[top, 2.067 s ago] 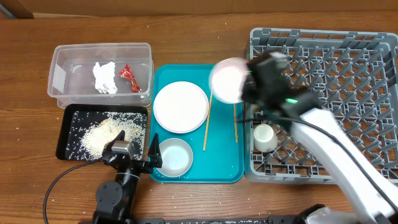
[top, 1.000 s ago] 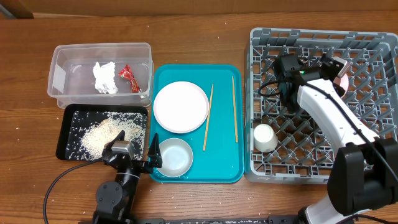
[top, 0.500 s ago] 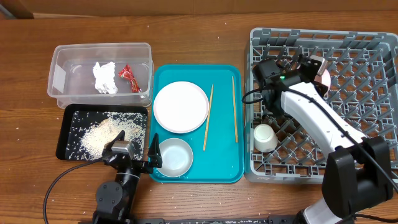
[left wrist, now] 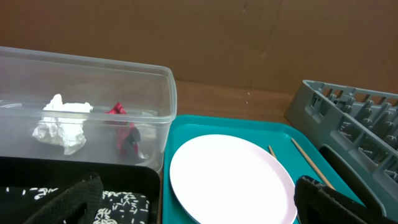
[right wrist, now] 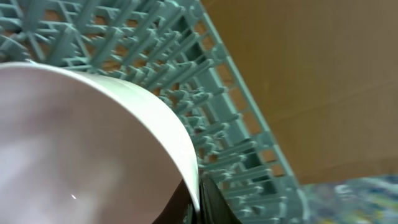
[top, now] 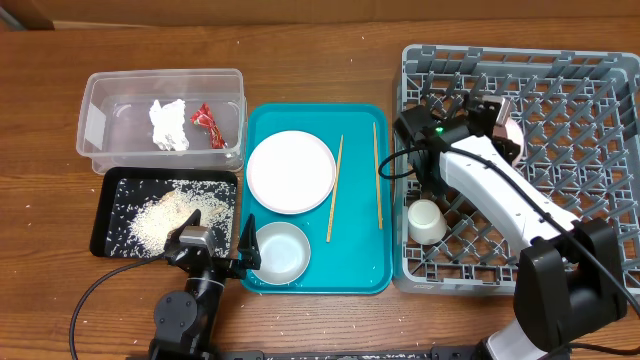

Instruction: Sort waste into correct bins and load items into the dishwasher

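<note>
My right gripper (top: 497,117) is shut on the rim of the pale pink bowl (top: 510,130) and holds it on edge over the grey dish rack (top: 590,70); the bowl fills the right wrist view (right wrist: 81,143), with rack pegs (right wrist: 211,106) behind it. A small white cup (top: 426,220) lies in the rack. On the teal tray (top: 360,270) are the round plate (top: 291,171), a white bowl (top: 279,252) and two chopsticks (top: 335,188). My left gripper (top: 215,255) is open and empty at the tray's front left corner; in the left wrist view (left wrist: 199,199) the plate (left wrist: 230,180) lies ahead.
The clear tub (top: 100,90) holds a white tissue (top: 168,124) and a red wrapper (top: 210,125). The black tray (top: 105,215) holds loose rice (top: 165,215). The second chopstick (top: 378,175) lies near the teal tray's right edge.
My right arm has carried the pink bowl from above the teal tray's right edge into the dish rack, then shifted back left a little. The left arm has not moved.
</note>
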You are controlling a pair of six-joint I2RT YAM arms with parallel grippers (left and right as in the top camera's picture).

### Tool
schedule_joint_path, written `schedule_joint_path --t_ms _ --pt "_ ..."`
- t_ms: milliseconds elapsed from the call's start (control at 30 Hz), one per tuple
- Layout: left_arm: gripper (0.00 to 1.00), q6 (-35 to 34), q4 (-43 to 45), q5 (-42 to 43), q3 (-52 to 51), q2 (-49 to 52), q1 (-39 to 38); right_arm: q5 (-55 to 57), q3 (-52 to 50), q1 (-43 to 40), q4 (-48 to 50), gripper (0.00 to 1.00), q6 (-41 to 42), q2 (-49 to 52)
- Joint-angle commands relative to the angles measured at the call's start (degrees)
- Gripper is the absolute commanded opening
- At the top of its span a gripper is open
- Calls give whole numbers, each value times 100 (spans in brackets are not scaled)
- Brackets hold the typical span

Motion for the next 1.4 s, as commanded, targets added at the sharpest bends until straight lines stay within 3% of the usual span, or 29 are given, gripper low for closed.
schedule_joint_path --t_ms 0,100,267,533,1367 --pt "100 -22 17 44 -24 -55 57 708 389 -81 -109 4 168 -35" --pt "100 -22 17 46 -24 -55 57 1021 490 -284 133 4 46 -39" --pt "100 -22 17 46 -24 -55 57 337 479 -750 785 4 -962 15" --pt "100 -22 17 46 -24 -55 57 20 450 -1174 732 4 -973 87" --pt "100 -22 17 44 -24 -55 57 -227 280 367 170 4 -874 575"
